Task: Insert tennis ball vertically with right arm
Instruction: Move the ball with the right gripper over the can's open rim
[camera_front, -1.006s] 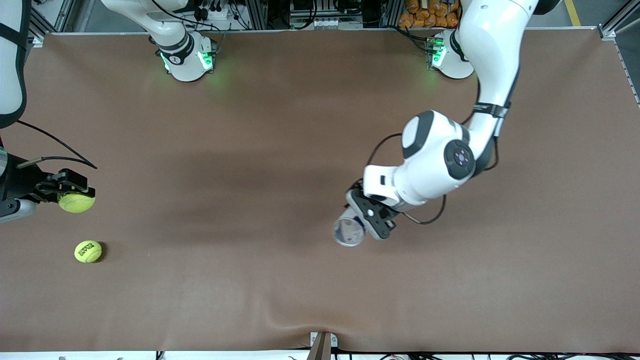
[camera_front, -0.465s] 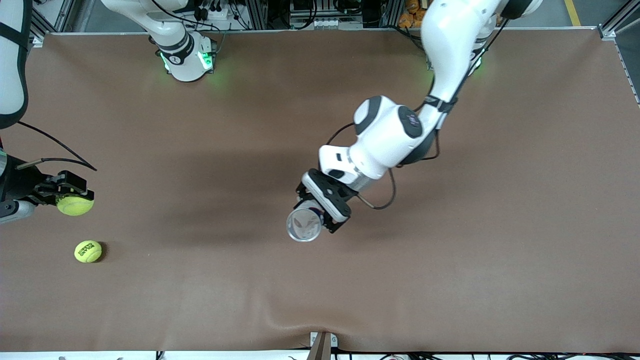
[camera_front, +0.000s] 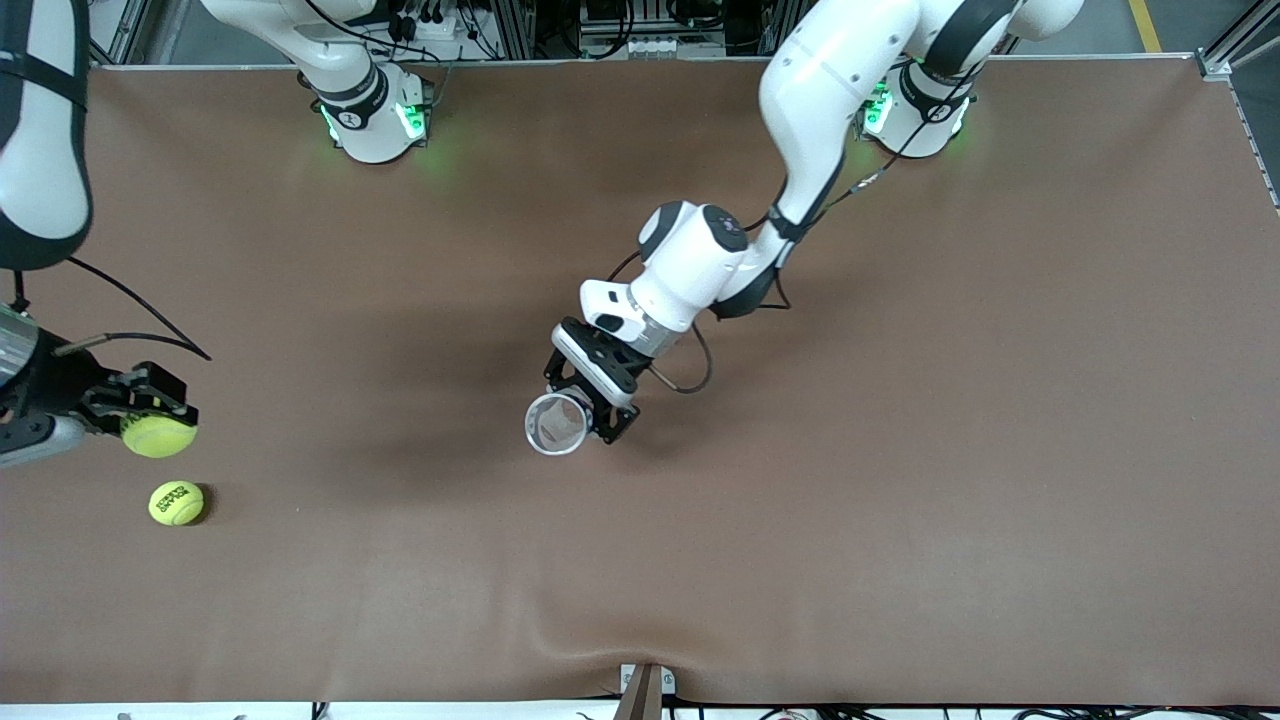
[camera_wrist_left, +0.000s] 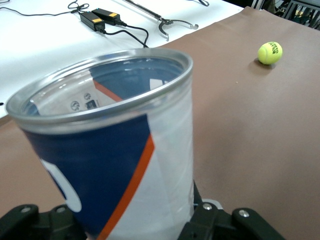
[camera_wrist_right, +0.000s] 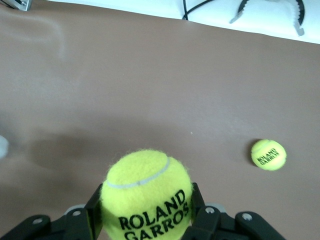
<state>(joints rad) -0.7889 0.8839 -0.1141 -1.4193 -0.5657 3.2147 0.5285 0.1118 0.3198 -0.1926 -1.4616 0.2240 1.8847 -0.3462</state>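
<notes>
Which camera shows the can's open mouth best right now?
The left wrist view: the can, held by the left gripper, fills it, rim and inside clear. The front view shows the can small from above. The right wrist view doesn't show it.

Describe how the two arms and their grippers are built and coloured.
Both arms are white with dark grey joint bands and green lights at their bases. The left gripper and right gripper are black, two-fingered, on silver wrists, with thin black cables looping alongside.

Your left arm (camera_front: 800, 150) reaches down over mid-table, its left gripper (camera_front: 580, 405) clamped around the open-topped tube. Your right arm (camera_front: 40, 120) hangs at its own table end, right gripper (camera_front: 140, 415) gripping a tennis ball.
</notes>
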